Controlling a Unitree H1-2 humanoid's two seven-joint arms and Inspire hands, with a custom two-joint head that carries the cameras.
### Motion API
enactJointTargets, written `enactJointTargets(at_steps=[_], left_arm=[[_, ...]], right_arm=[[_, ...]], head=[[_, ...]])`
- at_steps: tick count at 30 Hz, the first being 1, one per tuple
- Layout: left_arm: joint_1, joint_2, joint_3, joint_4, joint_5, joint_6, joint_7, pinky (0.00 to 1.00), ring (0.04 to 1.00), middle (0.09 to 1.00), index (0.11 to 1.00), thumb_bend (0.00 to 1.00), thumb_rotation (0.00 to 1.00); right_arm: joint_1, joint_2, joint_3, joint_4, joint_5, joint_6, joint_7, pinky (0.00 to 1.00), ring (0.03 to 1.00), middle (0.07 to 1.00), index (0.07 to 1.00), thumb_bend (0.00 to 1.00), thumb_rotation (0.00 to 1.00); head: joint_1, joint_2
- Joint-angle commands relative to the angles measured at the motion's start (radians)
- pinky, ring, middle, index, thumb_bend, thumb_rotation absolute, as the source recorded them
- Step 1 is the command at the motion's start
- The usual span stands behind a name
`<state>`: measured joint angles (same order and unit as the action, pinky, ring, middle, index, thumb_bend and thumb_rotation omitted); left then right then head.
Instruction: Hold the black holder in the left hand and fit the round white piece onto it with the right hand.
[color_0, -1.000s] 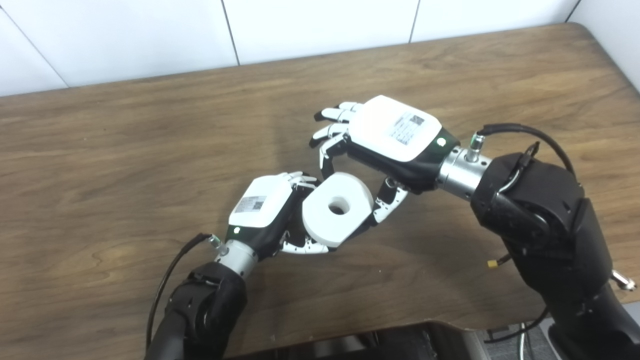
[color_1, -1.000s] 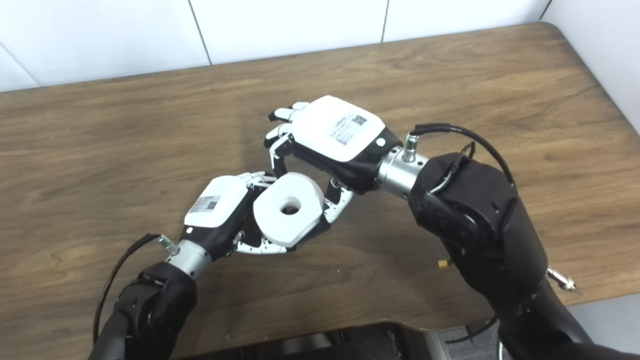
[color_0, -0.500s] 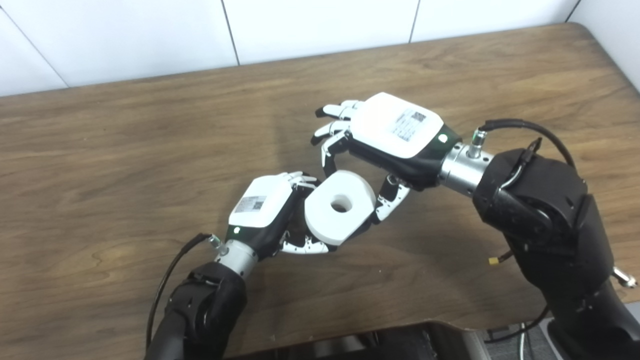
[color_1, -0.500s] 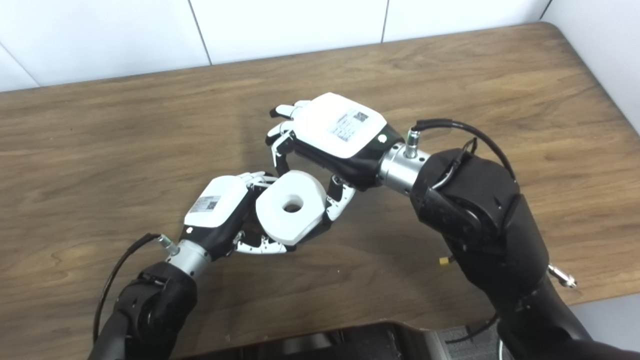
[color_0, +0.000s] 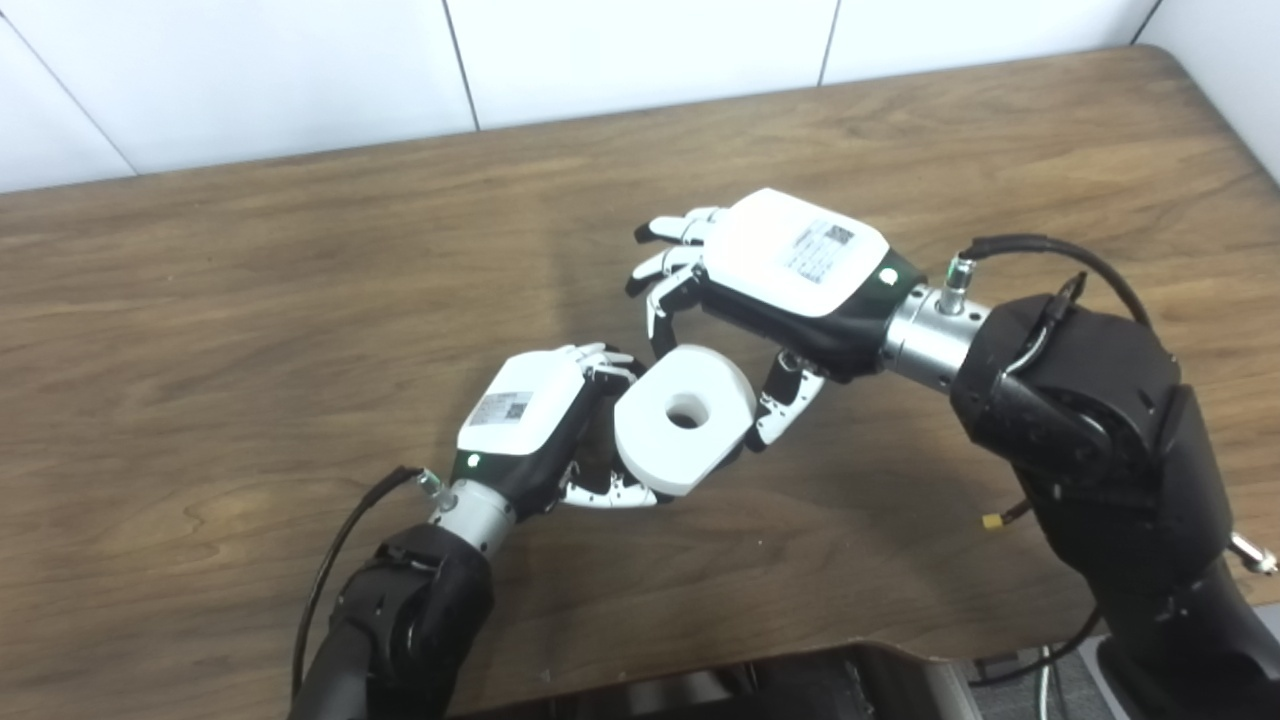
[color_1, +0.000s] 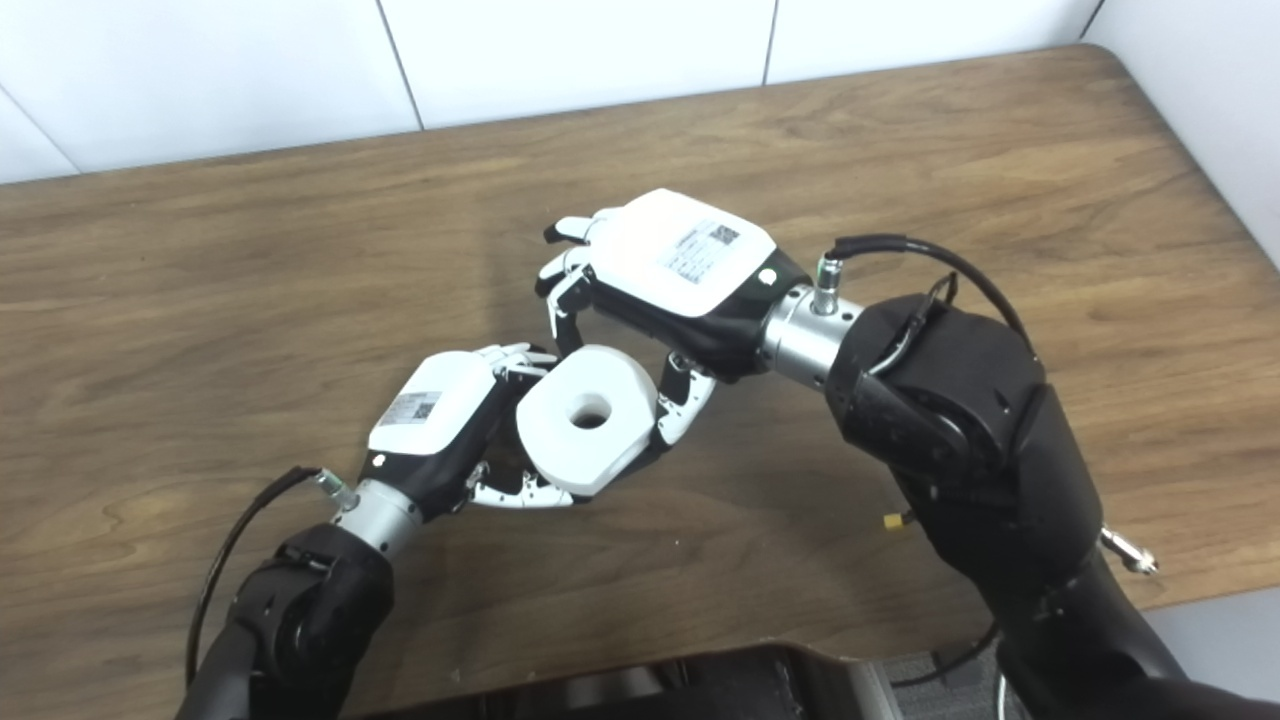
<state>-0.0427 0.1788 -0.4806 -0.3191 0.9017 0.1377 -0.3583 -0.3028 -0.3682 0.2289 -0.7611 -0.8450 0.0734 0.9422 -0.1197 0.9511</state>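
The left hand (color_0: 525, 420) sits low over the wooden counter (color_0: 250, 300), fingers curled around something dark that is mostly hidden behind the round white piece (color_0: 683, 418). That piece sits tilted between both hands. The right hand (color_0: 775, 275) grasps it from above, thumb on its right edge.

A brown wood-grain table (color_0: 250, 300) with a rounded far right corner is seen against a white panelled wall (color_0: 620, 50); whether anything rests directly on it cannot be told.
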Motion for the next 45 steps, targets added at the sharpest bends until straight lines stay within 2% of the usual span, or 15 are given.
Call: enactJointTargets(at_steps=[1, 13, 25, 31, 45], left_arm=[[0.015, 0.011, -0.007, 0.014, -0.005, 0.026, -0.052, 0.86, 0.881, 0.804, 0.485, 0.52, 0.05], [0.018, 0.008, -0.005, 0.009, -0.007, 0.029, -0.052, 0.86, 0.881, 0.802, 0.485, 0.52, 0.05], [0.016, 0.013, -0.007, 0.008, -0.001, 0.023, -0.056, 0.86, 0.878, 0.801, 0.485, 0.52, 0.05], [0.018, 0.012, -0.007, 0.006, 0.000, 0.025, -0.057, 0.86, 0.879, 0.800, 0.485, 0.52, 0.05], [0.018, 0.011, -0.007, 0.004, 0.001, 0.029, -0.062, 0.87, 0.881, 0.801, 0.485, 0.52, 0.05]], right_arm=[[-0.033, -0.008, -0.013, -0.020, 0.006, -0.008, -0.020, 0.90, 0.937, 0.814, 0.483, 0.52, 0.13], [-0.023, -0.013, -0.029, -0.015, 0.013, -0.009, -0.033, 0.90, 0.933, 0.813, 0.483, 0.52, 0.13], [-0.074, -0.003, -0.133, -0.040, 0.060, 0.089, -0.043, 0.85, 0.924, 0.798, 0.482, 0.52, 0.13], [-0.122, -0.028, -0.165, -0.042, 0.050, 0.126, -0.038, 0.81, 0.924, 0.793, 0.482, 0.52, 0.13], [-0.159, -0.048, -0.169, -0.033, 0.059, 0.155, -0.046, 0.78, 0.908, 0.781, 0.481, 0.52, 0.13]], head=[[-0.001, 0.000], [0.001, 0.004], [0.003, 0.003], [0.005, 0.005], [0.006, 0.007]])
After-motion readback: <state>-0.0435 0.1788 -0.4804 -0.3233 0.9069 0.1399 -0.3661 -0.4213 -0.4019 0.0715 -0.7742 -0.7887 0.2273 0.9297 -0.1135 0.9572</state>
